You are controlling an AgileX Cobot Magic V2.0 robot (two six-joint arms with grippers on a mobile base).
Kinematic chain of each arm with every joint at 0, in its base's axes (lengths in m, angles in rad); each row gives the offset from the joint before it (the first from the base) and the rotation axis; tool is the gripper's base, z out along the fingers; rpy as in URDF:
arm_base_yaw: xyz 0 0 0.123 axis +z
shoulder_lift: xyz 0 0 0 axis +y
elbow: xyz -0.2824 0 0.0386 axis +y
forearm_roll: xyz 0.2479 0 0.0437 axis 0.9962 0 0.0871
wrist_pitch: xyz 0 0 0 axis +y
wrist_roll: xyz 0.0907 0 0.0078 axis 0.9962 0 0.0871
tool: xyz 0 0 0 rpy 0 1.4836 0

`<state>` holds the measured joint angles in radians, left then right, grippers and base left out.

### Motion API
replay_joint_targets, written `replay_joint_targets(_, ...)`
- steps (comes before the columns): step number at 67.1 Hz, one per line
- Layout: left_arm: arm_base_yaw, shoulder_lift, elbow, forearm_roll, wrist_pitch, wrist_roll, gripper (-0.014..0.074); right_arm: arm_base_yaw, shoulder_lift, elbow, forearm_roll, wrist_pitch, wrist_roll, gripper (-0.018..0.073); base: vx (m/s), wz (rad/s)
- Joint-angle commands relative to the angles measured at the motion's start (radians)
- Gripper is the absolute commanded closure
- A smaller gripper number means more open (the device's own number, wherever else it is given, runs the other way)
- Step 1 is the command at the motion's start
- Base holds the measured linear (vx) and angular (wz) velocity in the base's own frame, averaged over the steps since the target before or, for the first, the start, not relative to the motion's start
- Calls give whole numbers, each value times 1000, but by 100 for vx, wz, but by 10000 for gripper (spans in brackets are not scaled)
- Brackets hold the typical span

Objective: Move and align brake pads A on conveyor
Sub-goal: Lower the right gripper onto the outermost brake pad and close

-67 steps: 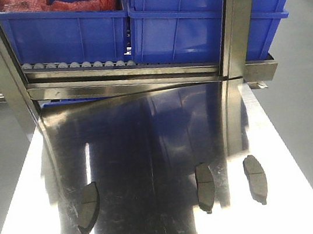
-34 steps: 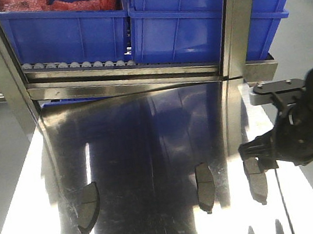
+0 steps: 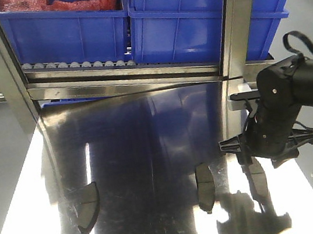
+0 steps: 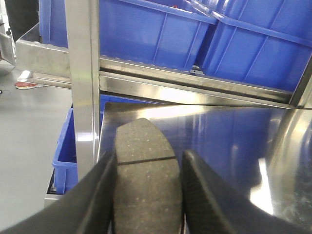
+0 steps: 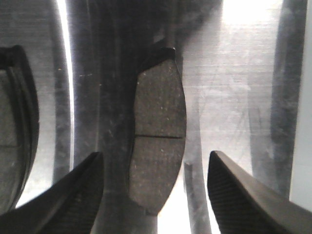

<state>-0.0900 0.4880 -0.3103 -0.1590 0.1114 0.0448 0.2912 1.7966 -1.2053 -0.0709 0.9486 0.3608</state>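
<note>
The right arm [image 3: 279, 111] hangs low over the shiny steel counter [image 3: 138, 149]. Its right claw [image 5: 155, 156] is spread wide, with one finger on each side of the right-hand brake pad [image 5: 158, 141]. That pad lies flat on the counter, clear of both fingers. The middle brake pad [image 3: 205, 187] sits just beside it, and the left-hand brake pad [image 3: 87, 208] lies well apart near the counter's other edge. In the left wrist view, the left claw [image 4: 148, 156] is closed against the long edges of a fourth brake pad [image 4: 146, 190], groove side up. Blue bins [image 4: 161, 34] stand on the steel rack [image 4: 83, 73] behind.
</note>
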Motion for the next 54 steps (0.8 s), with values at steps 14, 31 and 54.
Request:
replay_joint_targets(14,0,3,-30,-9,-93,-9,603,-2,44,-61,-9,9,16,106,0,0)
replay_joint_targets(31,0,3,-30,-9,-93,-9,603,-2,88,-61,-10,-5,36,106,0,0)
replay_joint_targets(54,0,3,-30,-9,-93,-9,603,-2,88,-61,-10,-39,55,112,0,0)
